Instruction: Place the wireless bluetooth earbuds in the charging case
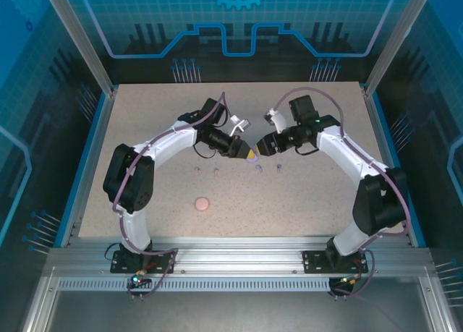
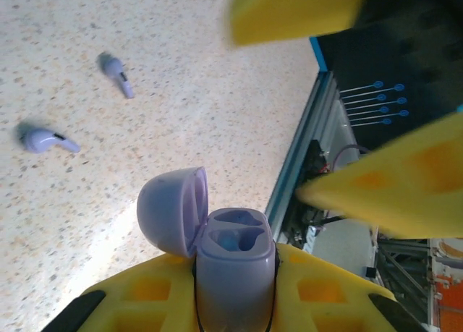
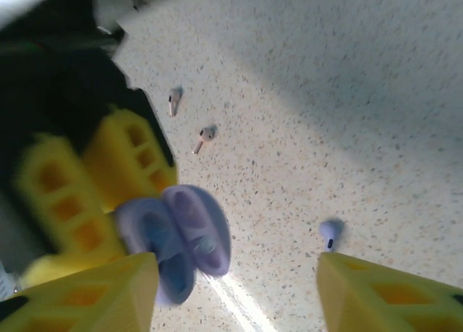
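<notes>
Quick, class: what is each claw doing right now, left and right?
Left claw: closed on the open lilac charging case.
Right claw: open, holding nothing.

The charging case [image 2: 235,267] is sitting in the left gripper [image 1: 250,155] above the table [image 1: 325,202] centre. Four earbuds [image 1: 216,171] are lying in a row just in front of it. A round case [image 1: 202,203] is lying further forward, leftward.

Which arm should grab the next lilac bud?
Right. The left gripper is shut on the open lilac case, so it is busy. The right gripper is open and empty, with a lilac earbud on the table close ahead.
</notes>
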